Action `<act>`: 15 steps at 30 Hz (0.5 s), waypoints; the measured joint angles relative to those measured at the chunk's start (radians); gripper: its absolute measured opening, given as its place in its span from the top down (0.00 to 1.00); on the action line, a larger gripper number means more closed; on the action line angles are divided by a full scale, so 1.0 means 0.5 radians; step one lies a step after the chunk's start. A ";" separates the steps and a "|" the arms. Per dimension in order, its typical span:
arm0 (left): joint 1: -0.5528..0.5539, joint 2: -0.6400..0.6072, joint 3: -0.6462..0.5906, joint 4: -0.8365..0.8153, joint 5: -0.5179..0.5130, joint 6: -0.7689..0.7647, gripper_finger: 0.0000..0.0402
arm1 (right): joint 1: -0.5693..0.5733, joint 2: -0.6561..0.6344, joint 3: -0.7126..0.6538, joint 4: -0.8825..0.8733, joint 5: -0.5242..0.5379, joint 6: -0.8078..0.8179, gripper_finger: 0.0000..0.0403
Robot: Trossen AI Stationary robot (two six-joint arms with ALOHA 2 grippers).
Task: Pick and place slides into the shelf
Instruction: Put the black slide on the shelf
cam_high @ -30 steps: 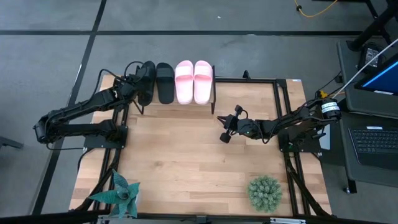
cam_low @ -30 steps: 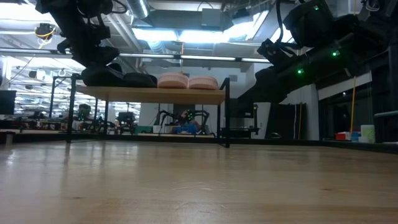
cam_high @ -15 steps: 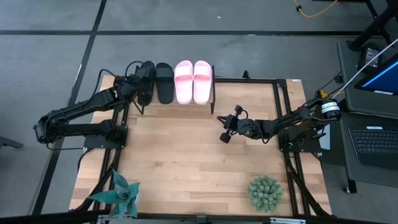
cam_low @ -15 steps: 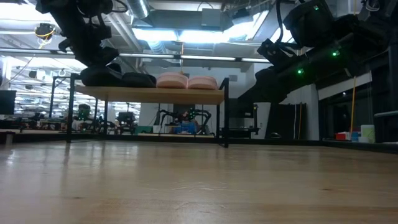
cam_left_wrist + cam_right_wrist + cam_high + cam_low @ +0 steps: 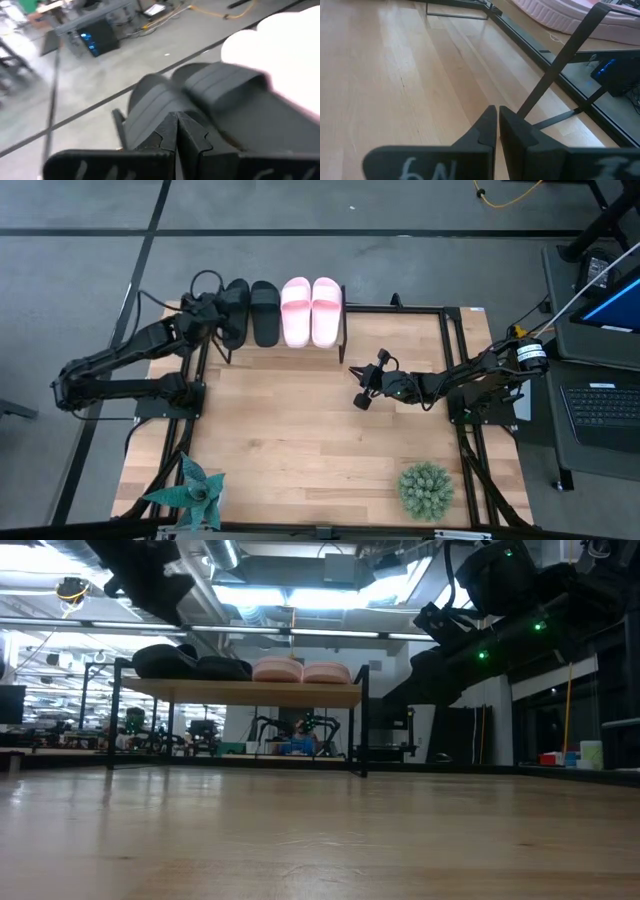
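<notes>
Two black slides [image 5: 235, 312] [image 5: 265, 312] and two pale pink slides [image 5: 296, 310] [image 5: 326, 310] lie side by side, soles down, on the shelf [image 5: 240, 692] at the table's far edge. My left gripper [image 5: 212, 307] is shut and empty. It hangs just left of the leftmost black slide [image 5: 150, 107] and stands above it in the low view [image 5: 172, 602]. My right gripper [image 5: 358, 385] is shut and empty too. It hovers over the tabletop, near the shelf's right leg [image 5: 555, 70].
Two potted plants [image 5: 190, 492] [image 5: 426, 490] stand at the table's near edge. Black frame rails [image 5: 455, 370] run along both sides of the table. Bare wooden tabletop [image 5: 300, 430] lies between the arms. A laptop [image 5: 600, 405] sits off the table to the right.
My left gripper has risen from the leftmost black slide and drawn back a little toward the table's left edge. That slide has stayed on the shelf beside the other three.
</notes>
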State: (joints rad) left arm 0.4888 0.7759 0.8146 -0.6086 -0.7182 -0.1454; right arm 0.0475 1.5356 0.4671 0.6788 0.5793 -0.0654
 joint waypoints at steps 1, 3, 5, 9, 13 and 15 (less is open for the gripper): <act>-0.013 -0.009 0.014 -0.002 0.028 -0.004 1.00 | 0.000 0.000 0.000 0.000 0.000 0.000 0.94; -0.042 -0.023 0.024 -0.006 0.078 -0.015 1.00 | 0.000 0.000 0.000 0.000 0.000 0.000 0.94; -0.077 -0.025 0.024 -0.010 0.137 -0.032 1.00 | 0.000 0.000 0.000 0.000 0.000 0.000 0.94; -0.161 -0.026 0.024 -0.012 0.178 -0.055 1.00 | 0.000 0.000 0.000 0.000 -0.008 0.000 0.94; -0.301 -0.073 0.024 -0.010 0.179 -0.054 1.00 | 0.000 0.001 0.000 0.036 -0.122 0.002 0.98; -0.379 -0.103 0.024 -0.010 0.179 -0.007 1.00 | 0.000 0.001 0.000 0.070 -0.179 0.009 0.99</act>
State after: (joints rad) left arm 0.2990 0.7244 0.8265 -0.6135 -0.6289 -0.1490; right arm 0.0475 1.5360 0.4671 0.7137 0.4898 -0.0611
